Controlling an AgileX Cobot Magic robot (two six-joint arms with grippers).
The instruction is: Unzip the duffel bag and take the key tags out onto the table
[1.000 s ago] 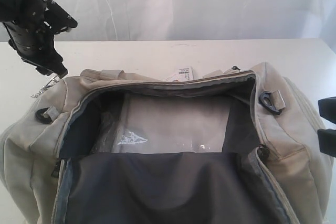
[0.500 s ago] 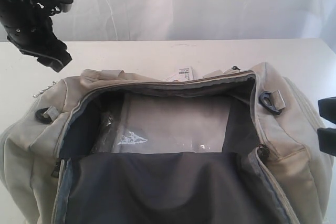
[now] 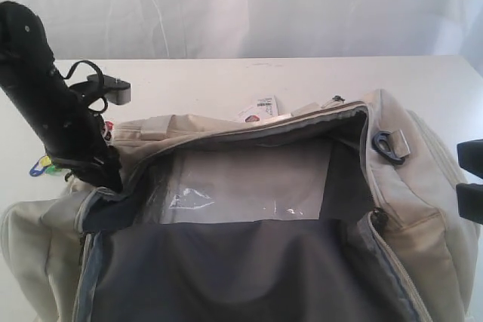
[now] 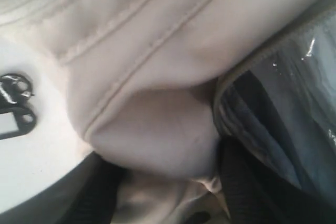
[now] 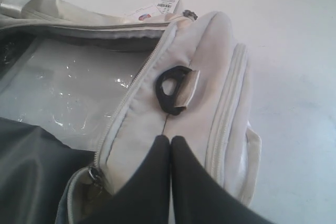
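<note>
White table [image 3: 219, 81], unzipped duffel bag [image 3: 423, 194] across its near side, key tags [image 3: 44, 165] on the tabletop just left of it, left gripper [image 3: 107, 173] jaws wide astride the bag's left end, right gripper [image 5: 170, 139] pinched closed, empty, at the right end

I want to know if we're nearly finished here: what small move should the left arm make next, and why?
Probably lift the left gripper straight up off the duffel bag. The key tags already lie on the table beside the bag's end, the bag gapes unzipped, and the gripper's jaws stand open astride bag fabric, holding no tags. Clearing away seems all that is left.
</note>
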